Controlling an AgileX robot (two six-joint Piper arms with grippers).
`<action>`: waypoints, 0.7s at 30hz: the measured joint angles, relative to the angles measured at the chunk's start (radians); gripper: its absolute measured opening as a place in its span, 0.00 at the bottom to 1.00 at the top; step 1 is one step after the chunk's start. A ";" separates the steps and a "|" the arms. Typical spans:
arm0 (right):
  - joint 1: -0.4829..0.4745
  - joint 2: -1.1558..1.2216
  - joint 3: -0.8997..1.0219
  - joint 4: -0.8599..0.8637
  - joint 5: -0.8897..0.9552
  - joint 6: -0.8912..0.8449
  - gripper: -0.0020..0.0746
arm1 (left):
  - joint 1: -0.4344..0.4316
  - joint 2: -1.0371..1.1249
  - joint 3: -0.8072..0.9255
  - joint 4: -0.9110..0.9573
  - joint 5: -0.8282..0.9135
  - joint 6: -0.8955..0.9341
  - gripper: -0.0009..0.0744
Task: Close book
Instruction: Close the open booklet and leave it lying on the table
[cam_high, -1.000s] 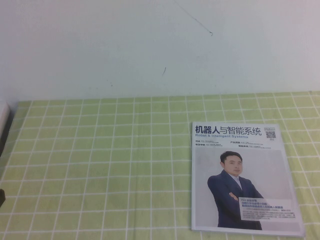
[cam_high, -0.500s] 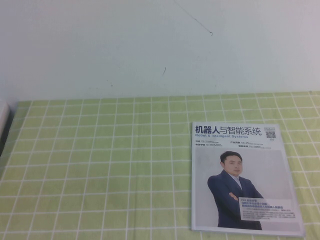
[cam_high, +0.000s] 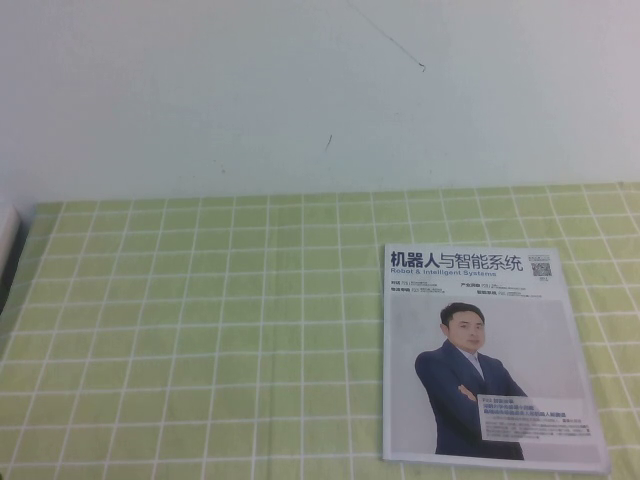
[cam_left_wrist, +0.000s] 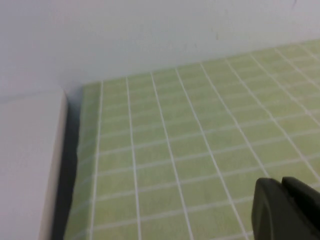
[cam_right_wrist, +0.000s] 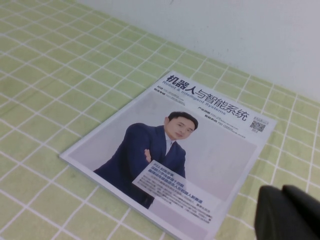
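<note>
Green-checked cloth covers the table (cam_high: 180, 330); on its right side the book (cam_high: 480, 360) lies flat, cover up, already closed, so we judge nothing remains. The left gripper (cam_left_wrist: 286, 212) hangs over bare cloth and the right gripper (cam_right_wrist: 289, 212) near the book; whether either is spread or pressed together, we cannot tell.

The green checked table (cam_high: 200, 330) (white grid) bears one closed book (cam_high: 485, 360).
</note>
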 joint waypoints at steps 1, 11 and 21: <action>0.000 0.000 0.000 0.000 0.000 0.000 0.02 | 0.000 0.000 0.029 -0.010 0.000 0.000 0.01; 0.000 -0.002 0.000 0.000 0.000 0.000 0.02 | 0.005 -0.004 0.060 -0.037 0.007 -0.074 0.01; 0.000 -0.002 0.000 0.000 0.000 0.000 0.02 | 0.043 -0.004 0.060 -0.037 0.007 -0.084 0.01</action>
